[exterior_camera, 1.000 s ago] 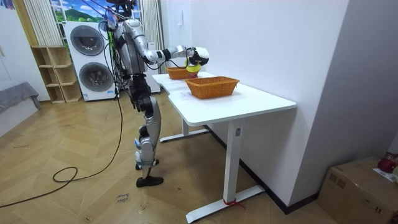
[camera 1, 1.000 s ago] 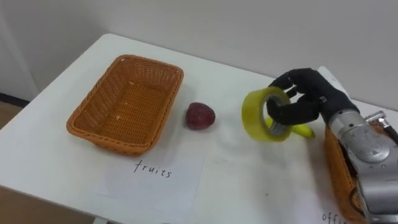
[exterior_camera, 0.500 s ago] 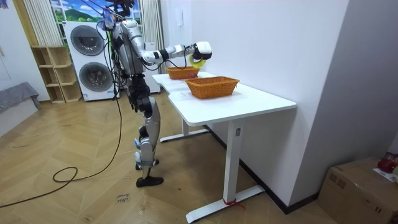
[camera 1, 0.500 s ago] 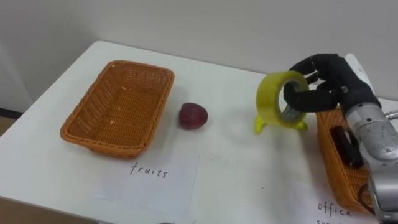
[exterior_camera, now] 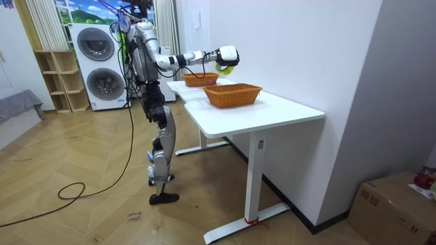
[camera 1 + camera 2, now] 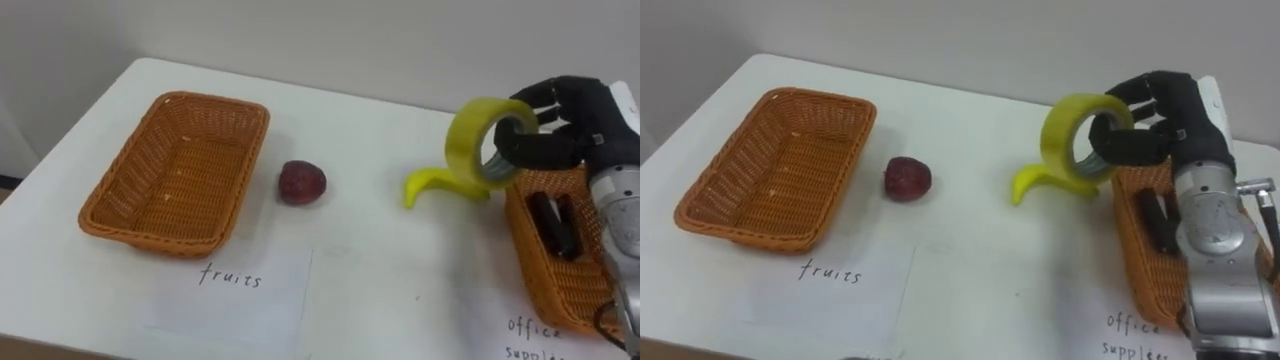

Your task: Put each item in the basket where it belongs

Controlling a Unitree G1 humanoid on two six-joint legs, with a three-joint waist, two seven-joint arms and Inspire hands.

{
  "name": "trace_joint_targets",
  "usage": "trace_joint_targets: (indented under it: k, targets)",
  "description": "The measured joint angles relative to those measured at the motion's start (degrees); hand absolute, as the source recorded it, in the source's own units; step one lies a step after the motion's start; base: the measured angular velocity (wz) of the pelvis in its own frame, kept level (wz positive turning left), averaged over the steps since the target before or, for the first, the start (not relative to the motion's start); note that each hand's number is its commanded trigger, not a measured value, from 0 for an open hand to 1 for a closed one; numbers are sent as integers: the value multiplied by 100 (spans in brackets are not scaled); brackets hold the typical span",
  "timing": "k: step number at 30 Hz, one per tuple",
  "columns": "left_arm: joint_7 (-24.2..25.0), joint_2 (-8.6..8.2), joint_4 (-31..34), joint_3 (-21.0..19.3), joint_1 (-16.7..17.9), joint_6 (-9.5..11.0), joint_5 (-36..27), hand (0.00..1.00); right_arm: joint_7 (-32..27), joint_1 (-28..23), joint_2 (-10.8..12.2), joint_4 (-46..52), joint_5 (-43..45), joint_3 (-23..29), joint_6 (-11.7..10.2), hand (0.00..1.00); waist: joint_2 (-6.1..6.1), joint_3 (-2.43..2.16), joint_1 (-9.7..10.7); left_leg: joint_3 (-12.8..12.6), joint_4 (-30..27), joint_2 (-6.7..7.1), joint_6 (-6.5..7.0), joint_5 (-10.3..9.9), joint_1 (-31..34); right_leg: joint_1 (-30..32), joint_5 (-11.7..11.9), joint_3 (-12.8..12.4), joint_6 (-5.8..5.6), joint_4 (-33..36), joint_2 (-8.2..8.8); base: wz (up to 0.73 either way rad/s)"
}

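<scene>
My right hand point(image 6: 565, 125) holds a yellow roll of tape point(image 6: 485, 140) in the air, fingers curled through its ring, just left of the office-supplies basket point(image 6: 545, 270). That basket holds a dark item point(image 6: 555, 222). Below the tape a yellow banana point(image 6: 428, 184) lies on the white table. A dark red fruit point(image 6: 301, 183) rests beside the empty wicker fruit basket point(image 6: 170, 172) at the left. In the room view the right hand point(image 5: 227, 56) with the tape point(image 5: 223, 67) is raised over the table.
A paper sheet marked for fruits point(image 6: 235, 290) lies in front of the left basket, and another label point(image 6: 535, 335) in front of the right one. The white table point(image 6: 360, 270) ends at a wall behind. In the room view, washing machines point(image 5: 102, 68) stand behind the robot.
My right hand has carried the tape up and to the right, toward the office basket, uncovering the banana. The view has also shifted rightward.
</scene>
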State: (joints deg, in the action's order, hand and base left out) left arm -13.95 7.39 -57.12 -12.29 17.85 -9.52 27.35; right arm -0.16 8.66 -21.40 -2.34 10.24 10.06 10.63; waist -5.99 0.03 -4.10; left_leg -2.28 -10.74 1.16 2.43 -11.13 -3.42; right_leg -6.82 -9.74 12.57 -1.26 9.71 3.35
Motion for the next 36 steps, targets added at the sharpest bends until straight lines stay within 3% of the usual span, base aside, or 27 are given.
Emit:
trace_joint_targets:
  k: [5, 10, 19, 36]
  targets:
    - [-4, 26, 76, -52, -21, 10, -100, 0, 15, 0, -192, -200, -81, 31, 0, 100, -7, -5, 231, -62, 3, -20, -2, 1, -30, 1, 0, -48, 0, -5, -11, -3]
    - [-3, 53, 151, -47, -42, 46, -103, 0, 14, 0, -330, -726, -66, 36, -2, 100, -45, -16, 309, -159, 14, -46, -7, -3, -46, 29, 2, -146, 3, -5, -34, -9]
    - [2, 81, 145, -43, -29, 98, -297, 0, -3, -11, -331, -1077, 33, 214, -15, 100, -59, -15, 525, -252, 33, -55, -7, -3, -51, 90, 9, -235, 14, 9, -45, -7]
    - [2, 133, 147, -54, -32, 254, -300, 0, -125, -153, -332, -1328, -102, 272, -128, 100, -73, -16, 529, -353, 108, -58, -7, -3, -153, 87, 10, -335, 14, -2, -48, -2]
